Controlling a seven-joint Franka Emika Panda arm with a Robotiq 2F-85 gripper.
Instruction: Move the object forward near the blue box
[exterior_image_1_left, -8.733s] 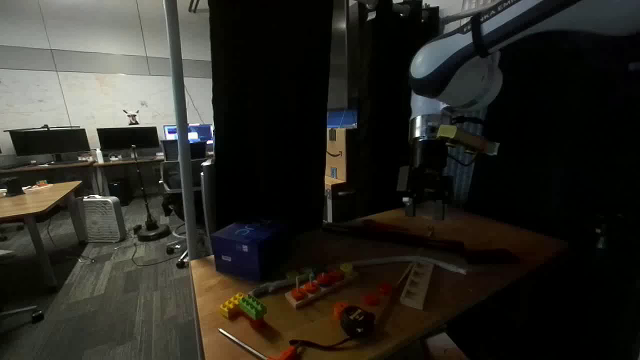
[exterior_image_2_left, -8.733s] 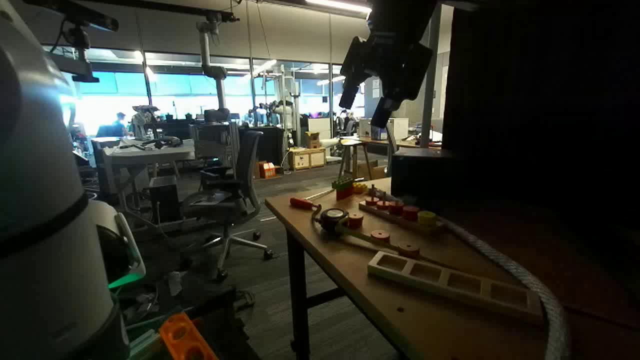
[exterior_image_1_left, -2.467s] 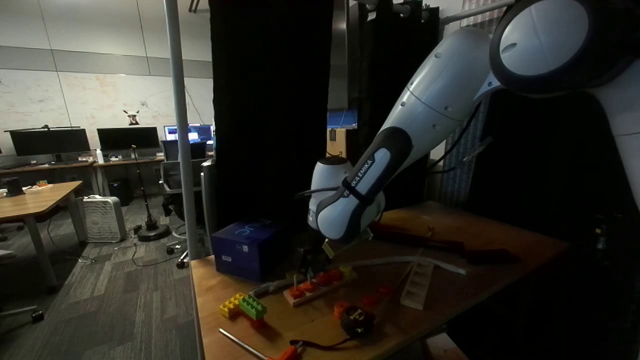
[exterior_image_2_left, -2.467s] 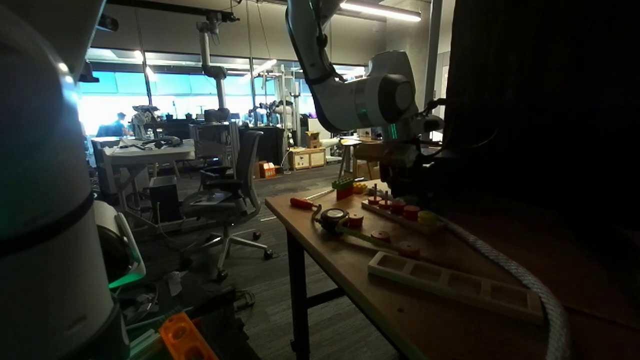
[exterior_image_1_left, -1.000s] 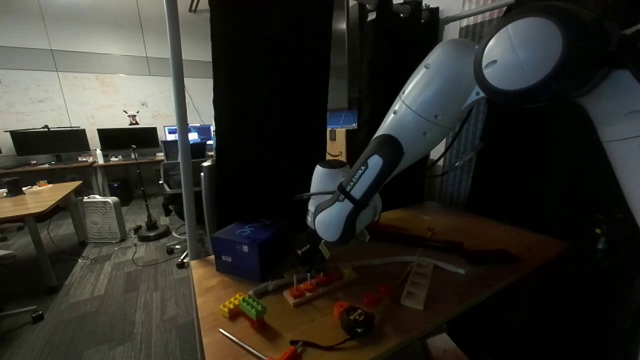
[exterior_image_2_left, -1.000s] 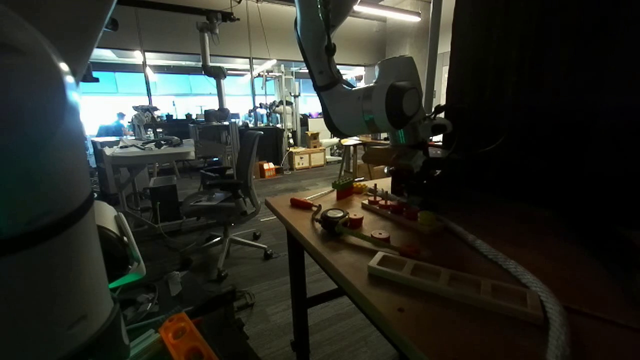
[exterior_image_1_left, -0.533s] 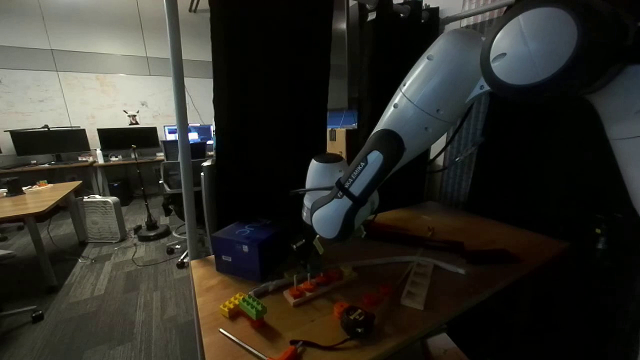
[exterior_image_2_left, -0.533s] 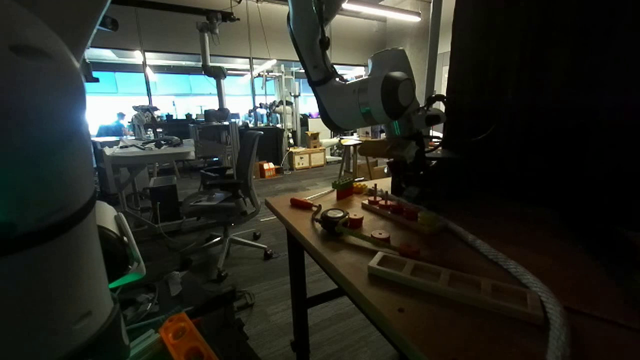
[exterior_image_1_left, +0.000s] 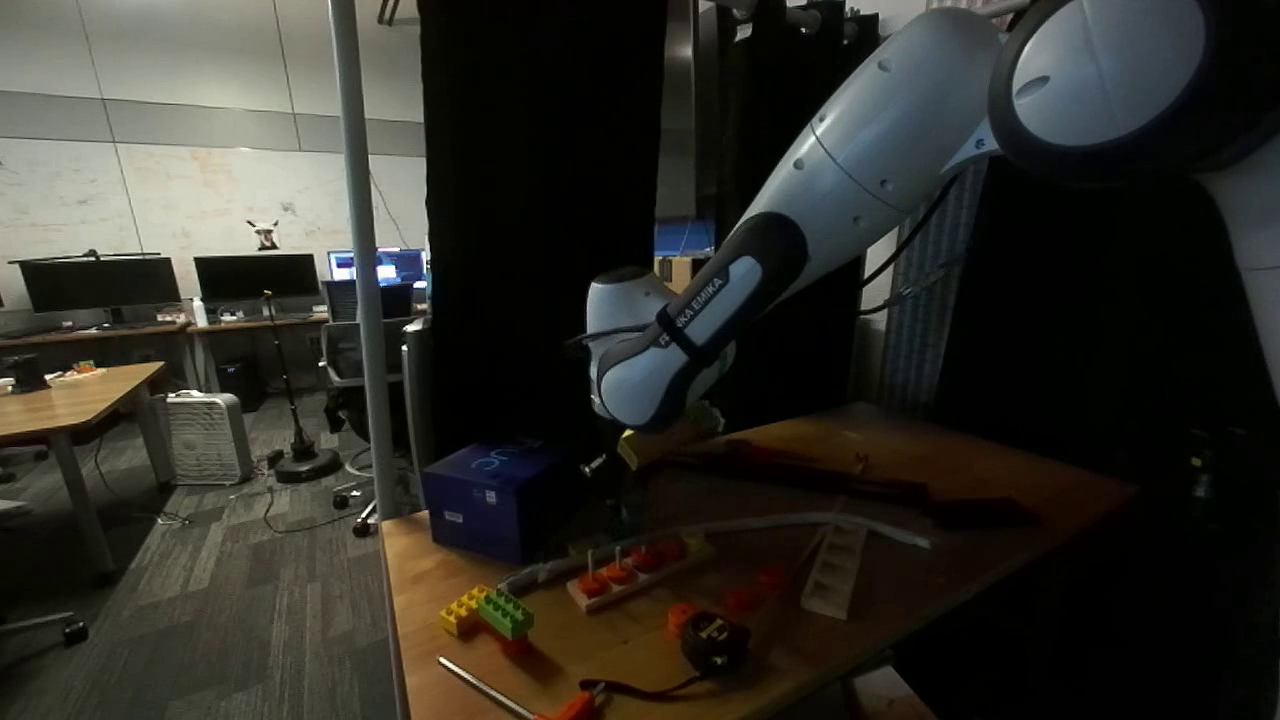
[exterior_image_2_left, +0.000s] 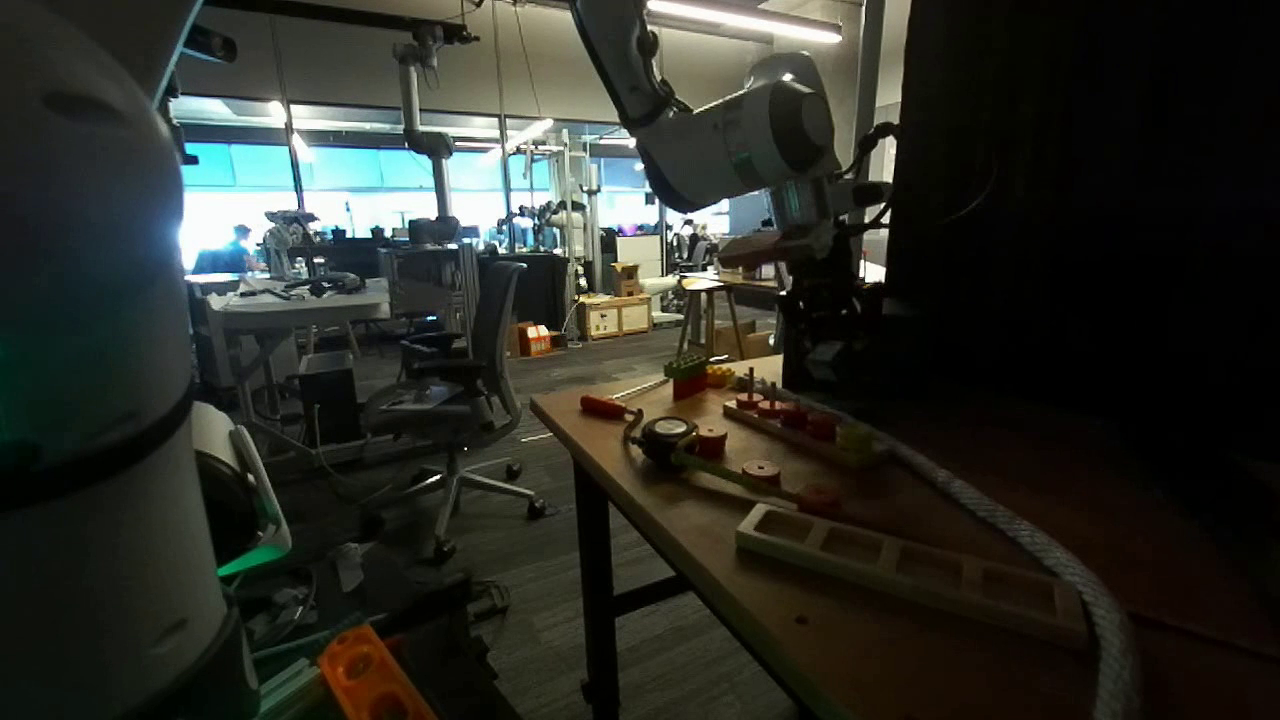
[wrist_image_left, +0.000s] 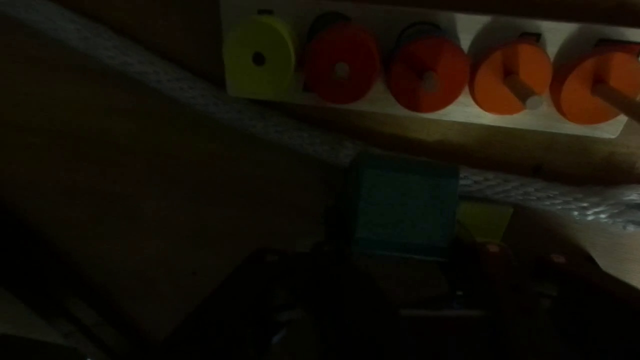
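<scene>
The gripper (wrist_image_left: 407, 245) clasps a teal block (wrist_image_left: 407, 205) (dim, but seemingly held); the carry should run to nine o'clock in an exterior view, where the blue box (exterior_image_1_left: 485, 503) sits near

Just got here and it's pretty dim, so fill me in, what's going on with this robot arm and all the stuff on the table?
A robot arm is handling a teal block: in the wrist view, the jaws look shut on it. It seems held above the table, close to the peg board. The task is to bring an object near the blue box; the block doesn't look set down yet, and the gap to that box is too dark to judge.
</scene>
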